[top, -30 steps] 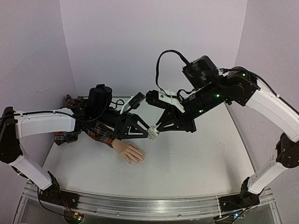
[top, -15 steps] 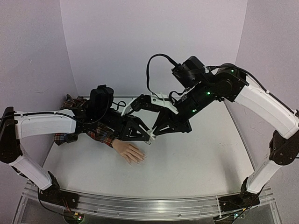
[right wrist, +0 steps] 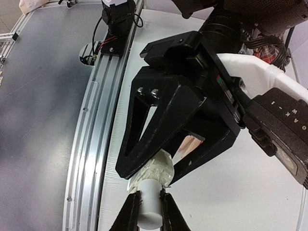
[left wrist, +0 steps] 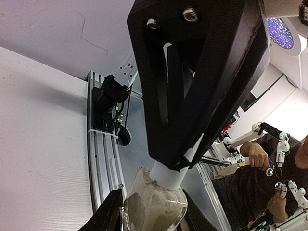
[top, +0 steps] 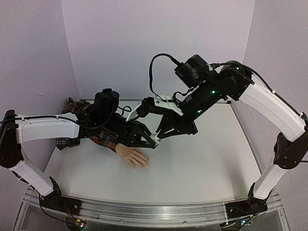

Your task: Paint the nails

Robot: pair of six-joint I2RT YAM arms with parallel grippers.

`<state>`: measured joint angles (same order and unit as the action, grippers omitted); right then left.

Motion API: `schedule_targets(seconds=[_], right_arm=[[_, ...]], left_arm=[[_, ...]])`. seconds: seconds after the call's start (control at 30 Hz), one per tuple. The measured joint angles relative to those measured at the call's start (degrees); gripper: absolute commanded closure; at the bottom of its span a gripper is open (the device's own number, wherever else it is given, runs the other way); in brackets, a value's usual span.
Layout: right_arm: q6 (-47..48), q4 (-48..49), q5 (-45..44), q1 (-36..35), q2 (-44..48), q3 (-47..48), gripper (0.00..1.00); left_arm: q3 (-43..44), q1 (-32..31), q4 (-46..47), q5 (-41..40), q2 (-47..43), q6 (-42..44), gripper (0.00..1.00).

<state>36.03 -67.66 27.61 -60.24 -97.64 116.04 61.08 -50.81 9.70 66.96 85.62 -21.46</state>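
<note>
A pale mannequin hand (top: 133,157) with a red plaid sleeve (top: 103,137) lies palm down on the white table. Its nails (top: 144,165) are too small to make out. Above and just behind it, my left gripper (top: 152,141) is shut on the glass body of a small bottle (left wrist: 155,208), one jaw against each side. My right gripper (right wrist: 149,203) meets it tip to tip and is shut on the bottle's white cap (right wrist: 150,207). That cap (left wrist: 169,175) sits on the bottle's neck. In the top view both sets of fingers hide the bottle.
An aluminium rail (top: 144,211) runs along the table's near edge, with both arm bases on it. Lilac walls close in the back and the sides. The left arm lies across the sleeve; the right arm arches over the table's middle.
The left jaws have closed in onto the bottle. The right arm has swung left and its gripper has shifted a little left, while the left gripper has shifted slightly right and down. The mannequin hand has not moved.
</note>
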Motion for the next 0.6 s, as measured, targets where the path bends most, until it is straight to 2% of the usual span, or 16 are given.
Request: schedule_targets(seconds=[0.07,0.2,0.4,0.53,0.6], right_arm=[[0.09,-0.55,0.34,0.09,-0.24,0.43,1.0],[0.28,-1.49,0.55,0.1,-0.33,0.84,1.0],[0.88,-2.01,0.59,0.08,-0.77,1.33,1.0],[1.07,-2.07,0.76,0.08,-1.69,1.89,1.0],[1.05,-2.59,0.85,0.1,-1.98,2.4,1.0]], left_arm=[[0.0,-0.19,-0.25,0.06,0.0,-0.02,0.72],[0.0,-0.43,-0.26,0.5,0.0,0.25,0.73],[0.01,-0.63,-0.68,0.32,0.0,0.04,0.65],[0.07,-0.63,-0.72,-0.08,0.0,-0.03,0.72],[0.07,-0.63,-0.72,-0.03,0.0,0.22,0.8]])
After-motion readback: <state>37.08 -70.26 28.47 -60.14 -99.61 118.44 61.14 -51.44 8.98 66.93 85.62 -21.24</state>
